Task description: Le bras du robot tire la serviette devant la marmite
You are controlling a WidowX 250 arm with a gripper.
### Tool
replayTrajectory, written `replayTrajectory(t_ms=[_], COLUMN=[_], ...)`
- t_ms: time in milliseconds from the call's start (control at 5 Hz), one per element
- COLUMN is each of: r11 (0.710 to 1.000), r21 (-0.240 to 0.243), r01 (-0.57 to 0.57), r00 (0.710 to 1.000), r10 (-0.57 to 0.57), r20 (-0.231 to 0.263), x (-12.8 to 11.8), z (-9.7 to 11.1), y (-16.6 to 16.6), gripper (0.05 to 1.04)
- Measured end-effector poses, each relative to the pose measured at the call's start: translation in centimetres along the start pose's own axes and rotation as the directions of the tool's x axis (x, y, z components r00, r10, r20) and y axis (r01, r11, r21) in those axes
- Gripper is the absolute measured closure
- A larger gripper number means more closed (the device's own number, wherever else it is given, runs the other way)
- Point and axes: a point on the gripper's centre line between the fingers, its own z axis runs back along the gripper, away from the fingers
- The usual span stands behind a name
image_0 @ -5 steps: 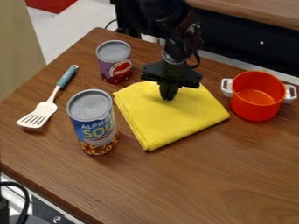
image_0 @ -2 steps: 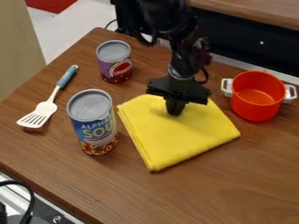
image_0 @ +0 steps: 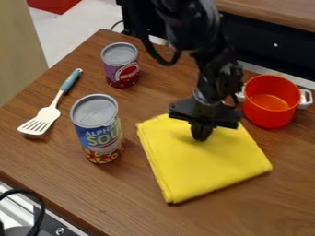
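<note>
Black gripper fingers (image_0: 200,132), pressed together, rest on the folded yellow cloth towel (image_0: 209,168), which spreads beneath them and toward the camera. Right of them stands the round orange, white-handled pot (image_0: 269,108). Dragging seems underway; next, probably slide slightly rightward under light pressure.

A robotics lab, by all appearances; a robot arm (image_0: 212,69) hangs over a wood-grain tabletop (image_0: 203,219); a tall can (image_0: 98,129), spatula (image_0: 44,115) and pot (image_0: 271,103) sit nearby.
</note>
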Motion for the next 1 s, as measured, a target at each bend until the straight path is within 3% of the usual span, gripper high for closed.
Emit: replayTrajectory(t_ms=[400,600,800,1000], r11=[0.998,0.996,0.995,0.995], r21=[-0.028,-0.02,-0.011,-0.047], r01=[0.048,0.085,0.102,0.086], r00=[0.999,0.996,0.994,0.996], r10=[-0.047,-0.085,-0.102,-0.087], r20=[0.017,-0.002,-0.028,-0.014], x=[-4.0,-5.5,-6.6,-6.0], z=[2.2,2.5,2.8,4.2], y=[-3.2,-4.1,-4.6,-4.7], gripper=[1.032,1.032,1.032,1.032])
